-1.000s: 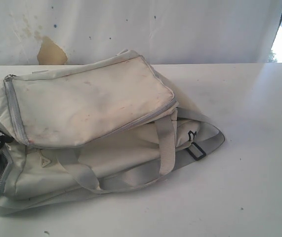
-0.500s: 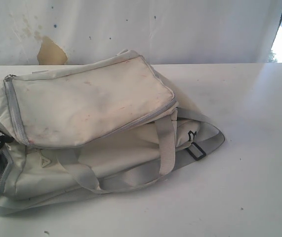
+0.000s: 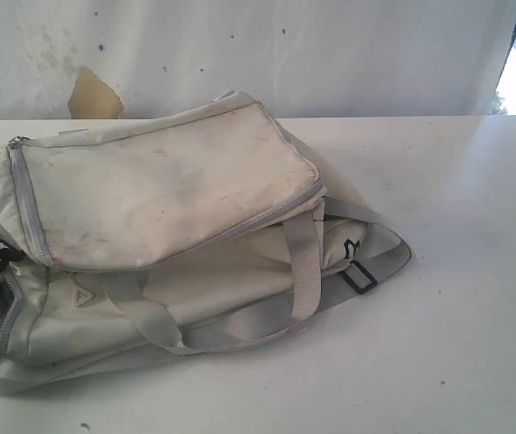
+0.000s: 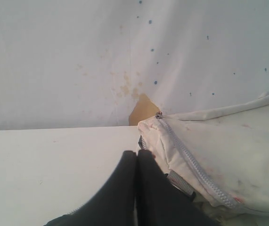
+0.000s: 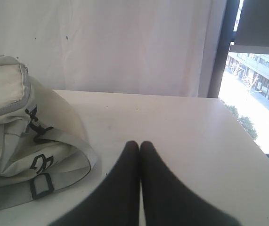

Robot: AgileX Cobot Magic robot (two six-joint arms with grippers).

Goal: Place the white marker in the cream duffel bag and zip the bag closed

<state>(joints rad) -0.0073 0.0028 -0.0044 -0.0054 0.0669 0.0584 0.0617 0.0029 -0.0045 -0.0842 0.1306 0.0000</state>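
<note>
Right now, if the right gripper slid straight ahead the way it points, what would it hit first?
Probably nothing soon: the shut right gripper points over white tabletop toward the white backdrop; the soft cream fabric duffel bag lies off to one side. Depth is unclear.

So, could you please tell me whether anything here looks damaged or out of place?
The white backdrop has a brown, torn-looking patch behind the bag. The bag is stained and slumped. No marker is visible.

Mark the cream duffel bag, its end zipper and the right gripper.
cream duffel bag (image 3: 158,185): exterior view, top panel.
end zipper (image 3: 29,206): exterior view, mid-run.
right gripper (image 5: 140,143): right wrist view, between shut fingertips.
</note>
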